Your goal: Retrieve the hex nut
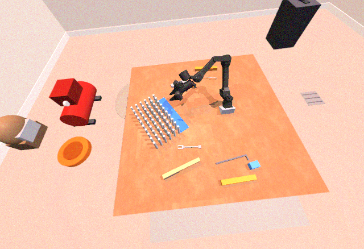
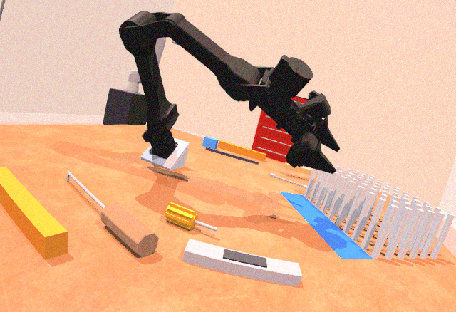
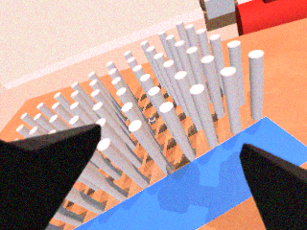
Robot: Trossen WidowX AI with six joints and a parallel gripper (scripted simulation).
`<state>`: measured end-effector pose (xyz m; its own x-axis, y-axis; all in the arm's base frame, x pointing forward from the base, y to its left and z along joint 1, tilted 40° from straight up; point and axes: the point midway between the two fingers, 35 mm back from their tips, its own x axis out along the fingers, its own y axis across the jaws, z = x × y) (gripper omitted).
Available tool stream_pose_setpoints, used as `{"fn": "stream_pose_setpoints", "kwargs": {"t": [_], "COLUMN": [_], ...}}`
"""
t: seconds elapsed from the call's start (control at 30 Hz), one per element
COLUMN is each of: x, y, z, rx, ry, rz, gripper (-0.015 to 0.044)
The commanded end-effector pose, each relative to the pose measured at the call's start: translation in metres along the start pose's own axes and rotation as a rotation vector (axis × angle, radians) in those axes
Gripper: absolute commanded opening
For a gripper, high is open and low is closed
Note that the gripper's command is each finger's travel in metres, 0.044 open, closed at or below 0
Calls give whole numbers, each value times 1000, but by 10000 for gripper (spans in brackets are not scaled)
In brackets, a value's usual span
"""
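Observation:
The hex nut (image 3: 153, 120) is a tiny dark speck on the floor between the spacers in the wrist view. The metal spacers (image 1: 178, 129) (image 3: 256, 86) stand upright in rows. The blue taped strip (image 1: 176, 115) (image 2: 309, 209) (image 3: 278, 139) lies along their front. My gripper (image 1: 170, 96) (image 2: 335, 161) (image 3: 169, 140) is open and empty, raised near the strip and tilted down toward the field. A wooden-handled hooked rod (image 2: 128, 229), a dark angled rod (image 1: 230, 159) (image 2: 231, 155) and a small white fork (image 1: 191, 146) lie on the table outside the field.
A yellow-handled screwdriver (image 2: 180, 216) and a light grey bar with a dark patch (image 2: 206, 253) lie near the wooden handle. Yellow bars (image 1: 238, 179) (image 2: 26, 209) lie at opposite sides. A pale yellow bar (image 1: 181, 168) and a blue block (image 1: 253, 165) (image 2: 210, 142) lie beyond the fork.

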<state>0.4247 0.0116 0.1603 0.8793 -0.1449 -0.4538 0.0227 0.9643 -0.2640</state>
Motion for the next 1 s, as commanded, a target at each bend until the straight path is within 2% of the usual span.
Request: {"fn": "stream_pose_setpoints", "kwargs": {"t": [0.0, 0.97], "x": [0, 0], "y": [2, 0], "z": [-3, -3], "rx": [-17, -6], "ry": [10, 13], "rz": [-2, -7], "gripper": [440, 440]}}
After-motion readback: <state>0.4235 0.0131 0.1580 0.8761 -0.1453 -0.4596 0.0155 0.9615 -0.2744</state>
